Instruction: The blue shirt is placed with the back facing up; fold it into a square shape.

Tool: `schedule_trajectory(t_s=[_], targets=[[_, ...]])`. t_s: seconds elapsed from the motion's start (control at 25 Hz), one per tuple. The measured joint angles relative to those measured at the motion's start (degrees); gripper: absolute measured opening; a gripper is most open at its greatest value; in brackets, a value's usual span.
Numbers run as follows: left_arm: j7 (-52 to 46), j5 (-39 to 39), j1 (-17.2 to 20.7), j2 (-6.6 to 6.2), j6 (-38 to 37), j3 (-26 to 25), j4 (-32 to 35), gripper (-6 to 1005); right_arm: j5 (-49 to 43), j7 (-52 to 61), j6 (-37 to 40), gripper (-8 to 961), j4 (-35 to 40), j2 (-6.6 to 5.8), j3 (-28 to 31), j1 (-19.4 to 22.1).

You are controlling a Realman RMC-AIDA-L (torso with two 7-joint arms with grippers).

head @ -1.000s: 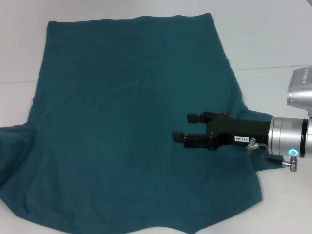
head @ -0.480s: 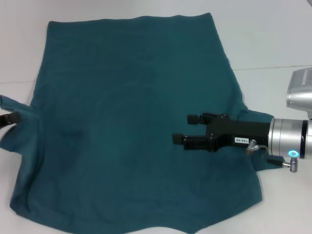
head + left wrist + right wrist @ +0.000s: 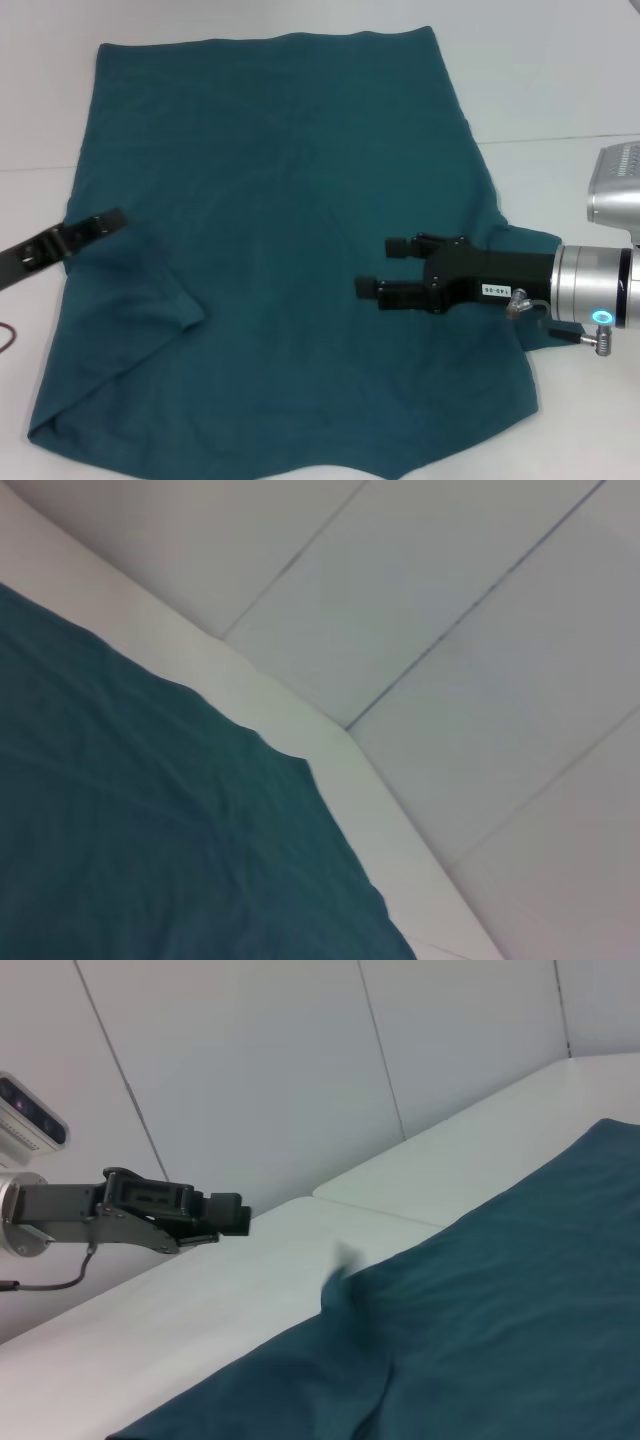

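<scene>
On the white table (image 3: 560,80), the blue shirt (image 3: 280,200) lies spread flat, its left sleeve folded in over the body. The right gripper (image 3: 385,268) hovers above the shirt's right half, fingers apart and empty. The left gripper (image 3: 108,220) sits at the shirt's left edge, holding no cloth; its fingers are nearly closed.

white table (image 3: 560,90), blue shirt (image 3: 280,230) spread flat

Blue shirt (image 3: 290,230), plain dark teal, spread flat on white table; left sleeve folded inward onto body.
</scene>
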State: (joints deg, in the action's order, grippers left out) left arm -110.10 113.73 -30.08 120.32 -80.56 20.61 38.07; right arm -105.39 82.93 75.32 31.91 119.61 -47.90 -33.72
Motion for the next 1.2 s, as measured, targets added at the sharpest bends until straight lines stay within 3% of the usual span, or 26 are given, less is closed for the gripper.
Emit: schedule_trajectory(t_s=[0.08,0.32,0.52,0.68,0.8,1.0,1.2], targets=[[0.48,-0.08,-0.51,0.15,0.09,0.19,-1.0,110,0.0,0.06,0.0,932,0.0,0.0,0.0,0.14],[1.29,-0.34,-0.37,0.48,0.22,0.07,-0.78,294,-0.06,0.05,0.0,932,-0.36,0.0,0.13,0.47],[3.72,-1.27,0.78,0.57,-0.97,0.0,-0.5,520,0.15,0.43,-0.28,931,-0.7,-0.18,0.45,0.5],[8.84,-2.59,2.57,0.92,-6.24,0.18,-0.31,763,0.34,2.9,-1.65,931,-0.68,-0.67,0.74,0.51],[11.11,-2.77,3.12,1.19,-8.19,0.22,-0.31,818,0.3,5.41,-2.49,931,-0.62,-1.23,1.88,0.58],[18.51,-2.57,3.97,2.09,-12.1,1.89,-0.77,909,-0.03,11.45,-3.45,932,-0.15,-2.98,2.41,1.13],[25.86,-2.41,4.59,2.2,-13.15,6.5,-0.87,948,-1.71,18.74,-4.73,932,-0.05,-5.89,2.63,1.85]])
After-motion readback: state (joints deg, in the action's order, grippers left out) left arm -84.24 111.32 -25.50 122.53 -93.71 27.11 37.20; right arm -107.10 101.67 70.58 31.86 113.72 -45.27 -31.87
